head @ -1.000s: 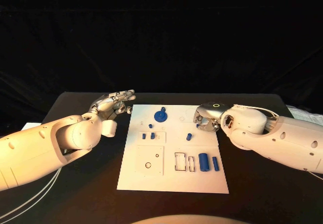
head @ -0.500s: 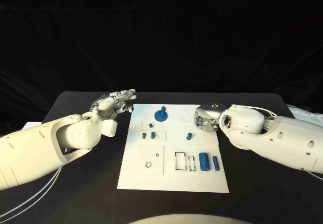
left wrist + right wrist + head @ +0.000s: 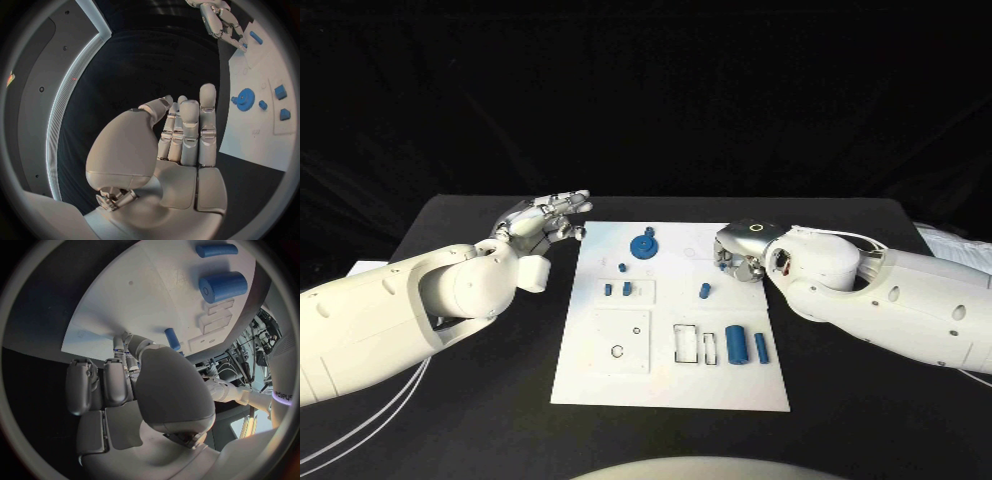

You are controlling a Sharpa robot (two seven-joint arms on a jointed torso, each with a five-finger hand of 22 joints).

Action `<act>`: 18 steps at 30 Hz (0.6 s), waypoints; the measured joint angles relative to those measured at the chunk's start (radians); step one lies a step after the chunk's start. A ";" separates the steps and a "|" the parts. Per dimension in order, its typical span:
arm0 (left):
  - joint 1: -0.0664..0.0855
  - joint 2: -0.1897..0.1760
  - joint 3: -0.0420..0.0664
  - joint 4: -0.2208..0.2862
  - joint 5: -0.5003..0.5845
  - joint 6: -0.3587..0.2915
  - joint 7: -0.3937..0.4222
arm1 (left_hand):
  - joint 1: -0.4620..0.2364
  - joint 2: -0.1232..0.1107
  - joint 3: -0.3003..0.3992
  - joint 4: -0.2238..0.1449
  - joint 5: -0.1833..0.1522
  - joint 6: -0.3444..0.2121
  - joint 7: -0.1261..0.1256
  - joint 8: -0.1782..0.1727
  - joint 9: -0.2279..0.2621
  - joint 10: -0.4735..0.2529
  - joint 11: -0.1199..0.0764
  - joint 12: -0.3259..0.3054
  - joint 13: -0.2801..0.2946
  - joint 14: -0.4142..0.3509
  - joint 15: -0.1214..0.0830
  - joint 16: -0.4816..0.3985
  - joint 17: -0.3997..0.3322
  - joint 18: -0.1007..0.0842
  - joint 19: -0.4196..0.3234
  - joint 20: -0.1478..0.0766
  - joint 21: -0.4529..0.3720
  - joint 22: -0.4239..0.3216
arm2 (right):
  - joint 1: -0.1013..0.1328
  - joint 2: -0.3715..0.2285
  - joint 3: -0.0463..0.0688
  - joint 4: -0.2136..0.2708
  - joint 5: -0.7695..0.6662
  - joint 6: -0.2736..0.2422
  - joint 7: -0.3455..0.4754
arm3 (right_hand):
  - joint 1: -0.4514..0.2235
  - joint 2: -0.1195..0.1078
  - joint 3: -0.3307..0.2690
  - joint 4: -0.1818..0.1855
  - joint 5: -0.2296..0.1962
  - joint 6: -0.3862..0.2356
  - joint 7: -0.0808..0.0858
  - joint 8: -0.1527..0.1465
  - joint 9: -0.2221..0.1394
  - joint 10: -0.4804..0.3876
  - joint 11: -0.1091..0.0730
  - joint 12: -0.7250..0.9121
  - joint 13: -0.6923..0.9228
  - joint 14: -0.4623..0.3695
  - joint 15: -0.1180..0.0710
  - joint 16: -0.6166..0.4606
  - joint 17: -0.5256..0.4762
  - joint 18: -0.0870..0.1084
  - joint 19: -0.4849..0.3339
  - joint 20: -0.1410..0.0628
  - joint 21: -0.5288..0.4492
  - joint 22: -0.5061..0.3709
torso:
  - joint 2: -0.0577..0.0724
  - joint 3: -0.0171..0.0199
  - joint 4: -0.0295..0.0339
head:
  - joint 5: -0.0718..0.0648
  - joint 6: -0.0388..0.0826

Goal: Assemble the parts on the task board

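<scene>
From the head view, the task board [image 3: 672,330] lies mid-table [image 3: 473,400], blue parts scattered on it: a gear-like piece [image 3: 645,246] at the far end, a fat cylinder [image 3: 736,345] and a thin one [image 3: 762,347] nearer. The right hand [image 3: 740,258] sits at the board's right edge, its fingers curled in front of the wrist.

The left wrist view shows the left hand [image 3: 181,145] flat, fingers straight, holding nothing, beside the board.

In the right wrist view, curled fingers [image 3: 119,375] hover over the board near a small blue part [image 3: 172,338]; whether they grasp anything, I cannot tell.
</scene>
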 measured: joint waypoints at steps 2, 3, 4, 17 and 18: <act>0.000 0.000 0.000 0.000 -0.001 0.000 0.000 | 0.000 0.000 0.000 0.000 0.000 0.000 0.000 0.000 0.000 0.000 0.000 0.000 0.000 0.000 0.000 0.000 0.000 0.000 0.000 0.000 0.000 0.000 | -0.003 -0.004 -0.002 0.007 -0.008 -0.011 -0.006 | 0.001 0.001 0.000 0.000 -0.002 0.001 0.001 0.000 0.000 0.003 0.003 0.000 -0.003 0.000 0.000 0.000 0.000 0.000 0.000 0.000 0.000 0.000 | 0.000 0.0000 0.0000 | 0.000 0.000; 0.000 0.000 0.000 -0.001 -0.002 0.000 0.000 | 0.000 0.000 -0.003 -0.003 0.000 0.000 0.000 0.000 0.000 0.000 0.000 0.000 0.000 0.000 0.000 0.000 0.000 0.000 0.000 0.000 0.000 0.000 | -0.004 -0.006 -0.002 0.010 -0.010 -0.016 -0.009 | 0.003 0.003 0.000 0.000 -0.004 0.001 0.002 0.000 0.000 0.003 0.003 0.000 -0.003 0.000 0.000 0.000 0.001 0.000 0.000 0.000 0.002 0.000 | 0.000 -0.0001 0.0000 | -0.001 0.000; 0.000 0.000 0.000 -0.001 -0.002 0.000 0.000 | 0.000 0.000 -0.003 -0.003 0.000 0.000 0.000 0.000 0.000 -0.002 0.002 0.000 0.001 0.000 0.000 0.000 -0.002 0.000 0.000 0.000 0.000 0.000 | -0.006 -0.009 -0.003 0.014 -0.013 -0.021 -0.011 | 0.003 0.003 0.000 0.000 -0.004 0.001 0.002 0.000 0.000 0.003 0.003 0.000 -0.003 0.000 0.000 0.000 0.002 0.000 0.000 0.000 0.004 0.000 | 0.000 0.0000 -0.0001 | -0.001 0.000; 0.000 0.000 0.000 -0.002 -0.011 0.001 -0.003 | 0.000 0.000 -0.003 -0.003 0.000 -0.002 -0.002 0.000 0.000 -0.003 0.003 0.000 0.001 0.000 0.000 0.000 -0.004 0.000 0.000 0.000 0.000 -0.002 | -0.004 -0.039 0.005 0.063 -0.020 -0.074 -0.023 | -0.002 0.007 0.007 -0.007 -0.016 0.005 0.005 -0.001 0.005 0.011 0.003 0.000 -0.005 0.004 -0.004 0.006 0.006 0.000 0.004 -0.003 0.008 0.000 | -0.001 -0.0001 -0.0008 | -0.006 0.003; 0.000 0.000 0.000 -0.002 -0.011 0.001 -0.004 | 0.000 0.000 -0.003 -0.003 0.000 -0.002 -0.002 0.000 0.000 -0.003 0.003 0.000 0.001 0.000 0.000 0.000 -0.004 0.000 0.000 0.000 0.000 -0.002 | -0.004 -0.040 0.006 0.065 -0.019 -0.077 -0.024 | -0.003 0.008 0.007 -0.007 -0.016 0.005 0.005 -0.002 0.005 0.011 0.003 0.000 -0.005 0.004 -0.004 0.006 0.006 0.000 0.003 -0.003 0.008 0.000 | -0.001 -0.0001 -0.0008 | -0.006 0.004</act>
